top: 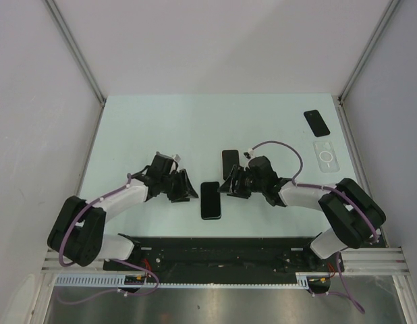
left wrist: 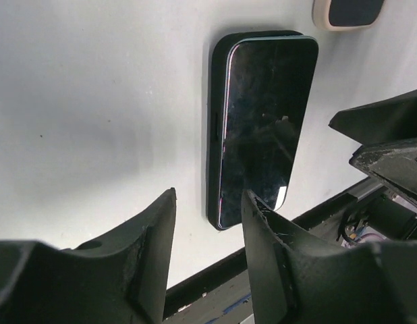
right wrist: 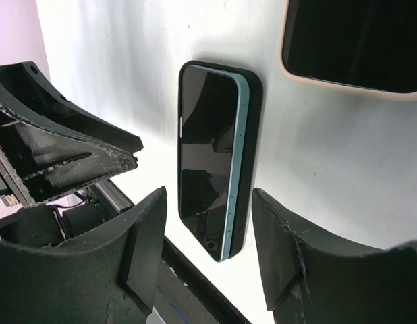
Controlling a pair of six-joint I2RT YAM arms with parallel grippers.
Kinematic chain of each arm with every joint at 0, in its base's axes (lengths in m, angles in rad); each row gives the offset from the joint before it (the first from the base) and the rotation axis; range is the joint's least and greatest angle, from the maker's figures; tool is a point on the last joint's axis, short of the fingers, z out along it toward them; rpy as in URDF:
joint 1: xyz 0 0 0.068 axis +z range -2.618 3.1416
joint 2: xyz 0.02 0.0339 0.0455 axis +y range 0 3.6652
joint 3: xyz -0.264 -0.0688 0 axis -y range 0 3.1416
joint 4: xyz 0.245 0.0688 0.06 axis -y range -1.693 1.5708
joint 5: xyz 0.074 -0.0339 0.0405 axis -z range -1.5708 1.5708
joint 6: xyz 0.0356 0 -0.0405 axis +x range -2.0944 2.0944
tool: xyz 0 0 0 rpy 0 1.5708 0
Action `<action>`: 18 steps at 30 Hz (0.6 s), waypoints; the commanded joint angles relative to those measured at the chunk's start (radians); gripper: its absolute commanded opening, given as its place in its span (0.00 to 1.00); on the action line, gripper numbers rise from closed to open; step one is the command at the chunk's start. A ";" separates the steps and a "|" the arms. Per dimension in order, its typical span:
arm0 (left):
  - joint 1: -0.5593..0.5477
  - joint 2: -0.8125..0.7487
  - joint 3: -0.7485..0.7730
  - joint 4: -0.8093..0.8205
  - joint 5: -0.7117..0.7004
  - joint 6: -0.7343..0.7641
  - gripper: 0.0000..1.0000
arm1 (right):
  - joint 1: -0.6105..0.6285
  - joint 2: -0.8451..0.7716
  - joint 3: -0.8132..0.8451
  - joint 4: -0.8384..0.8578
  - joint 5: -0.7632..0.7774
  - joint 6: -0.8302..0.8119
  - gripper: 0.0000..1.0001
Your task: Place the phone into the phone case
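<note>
A dark phone (top: 210, 200) with a light blue frame lies face up on the table between my two grippers. It rests in a black phone case (right wrist: 253, 128), and its blue side edge shows above the case wall. In the left wrist view the phone (left wrist: 259, 128) and the case rim (left wrist: 214, 121) lie just beyond my fingers. My left gripper (top: 188, 189) (left wrist: 208, 196) is open and holds nothing, just left of the phone. My right gripper (top: 225, 185) (right wrist: 210, 196) is open too, just right of the phone and off it.
A second phone in a beige case (top: 229, 164) (right wrist: 353, 44) lies just behind the first. A black phone (top: 316, 122) and a clear case (top: 325, 155) lie at the back right. The table's black front rail (top: 215, 246) runs close below the phone.
</note>
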 commanded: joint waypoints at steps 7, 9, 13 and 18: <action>-0.005 0.186 0.068 0.089 0.093 0.027 0.47 | 0.027 0.042 0.009 0.027 0.043 -0.013 0.62; -0.007 0.228 0.074 0.100 0.109 0.030 0.46 | 0.035 0.059 0.010 0.035 0.057 -0.013 0.62; -0.005 0.260 0.061 0.132 0.123 0.027 0.46 | 0.060 0.088 0.009 0.055 0.089 0.004 0.63; -0.005 0.300 0.056 0.149 0.127 0.023 0.44 | 0.087 0.116 0.010 0.081 0.136 0.017 0.65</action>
